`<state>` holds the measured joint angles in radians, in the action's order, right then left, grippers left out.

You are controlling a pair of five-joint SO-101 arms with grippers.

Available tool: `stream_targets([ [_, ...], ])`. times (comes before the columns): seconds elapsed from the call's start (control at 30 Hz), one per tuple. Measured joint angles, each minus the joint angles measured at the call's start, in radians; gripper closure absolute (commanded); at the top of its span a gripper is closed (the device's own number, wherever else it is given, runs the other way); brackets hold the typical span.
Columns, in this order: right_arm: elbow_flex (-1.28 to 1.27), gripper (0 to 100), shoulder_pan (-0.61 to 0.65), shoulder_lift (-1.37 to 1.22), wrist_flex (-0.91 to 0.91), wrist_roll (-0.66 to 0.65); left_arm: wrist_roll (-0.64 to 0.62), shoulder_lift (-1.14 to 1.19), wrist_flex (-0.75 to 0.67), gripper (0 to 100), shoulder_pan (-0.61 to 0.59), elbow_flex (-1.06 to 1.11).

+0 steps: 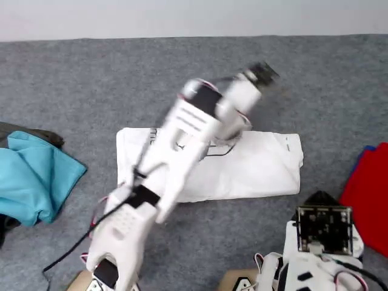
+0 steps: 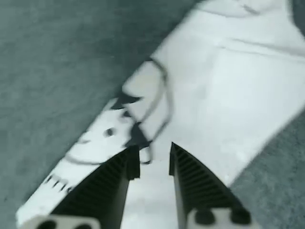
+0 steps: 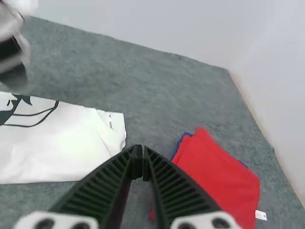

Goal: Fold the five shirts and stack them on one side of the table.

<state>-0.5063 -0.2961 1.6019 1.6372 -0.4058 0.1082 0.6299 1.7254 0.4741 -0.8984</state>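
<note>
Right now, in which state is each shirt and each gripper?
white shirt: folded into a long strip, lying flat
teal shirt: crumpled, not folded
red shirt: folded, lying on a blue shirt
left gripper: mostly shut, over the white shirt
right gripper: shut, empty

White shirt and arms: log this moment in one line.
left jaws: mostly shut, over white shirt | right jaws: shut, near red shirt | teal shirt: crumpled

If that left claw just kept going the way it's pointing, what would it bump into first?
Most likely the white shirt. The left gripper points down at it, right by the black print. How high above the cloth it hangs is hard to tell.
</note>
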Motion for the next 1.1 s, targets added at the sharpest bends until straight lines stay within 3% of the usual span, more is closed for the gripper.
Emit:
stream_targets([
  [0.37,-0.135,99.0,-0.002,0.0,0.0,0.0,-0.083,-0.298,0.002,89,-0.417,0.377],
  [0.6,-0.149,99.0,-0.002,0.0,0.0,0.0,-0.095,-0.358,0.002,79,-0.611,0.58],
  [1.1,-0.149,99.0,-0.002,0.0,0.0,0.0,0.008,-0.15,-0.012,79,-0.657,0.661],
])
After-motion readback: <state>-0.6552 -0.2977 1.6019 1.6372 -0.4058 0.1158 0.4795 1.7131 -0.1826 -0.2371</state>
